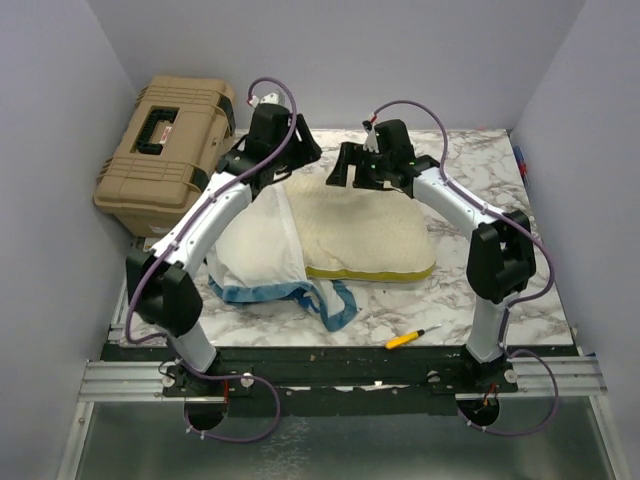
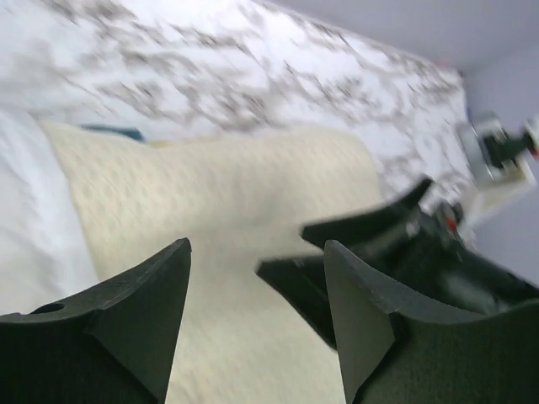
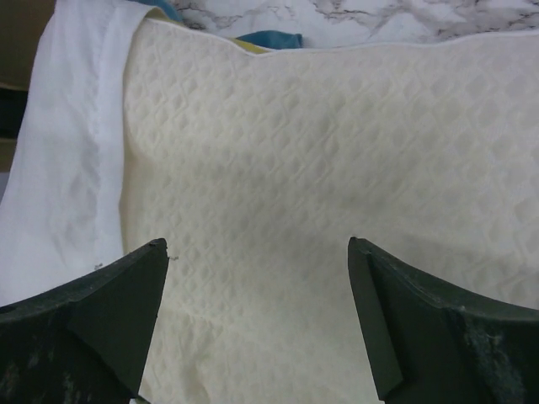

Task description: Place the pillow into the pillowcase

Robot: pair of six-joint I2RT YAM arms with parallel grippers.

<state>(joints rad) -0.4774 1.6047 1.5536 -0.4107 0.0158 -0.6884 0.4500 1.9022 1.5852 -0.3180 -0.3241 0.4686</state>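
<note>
Right gripper [image 3: 257, 248] nearest us: jaws wide, empty, over the pillow [image 3: 337, 151]. Left gripper [image 2: 257, 261] parted, holding nothing. We note the pillowcase [image 1: 262, 245] overlapping the pillow's left end on the table [image 1: 470, 170].

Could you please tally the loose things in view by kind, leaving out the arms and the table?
Bedding: 2, the pillow and the pillowcase
Hard cases: 1, the tan hard case
Hand tools: 1, the yellow-handled tool
Total: 4
Not counted: the blue speck at the table's right edge, too small to identify.
</note>
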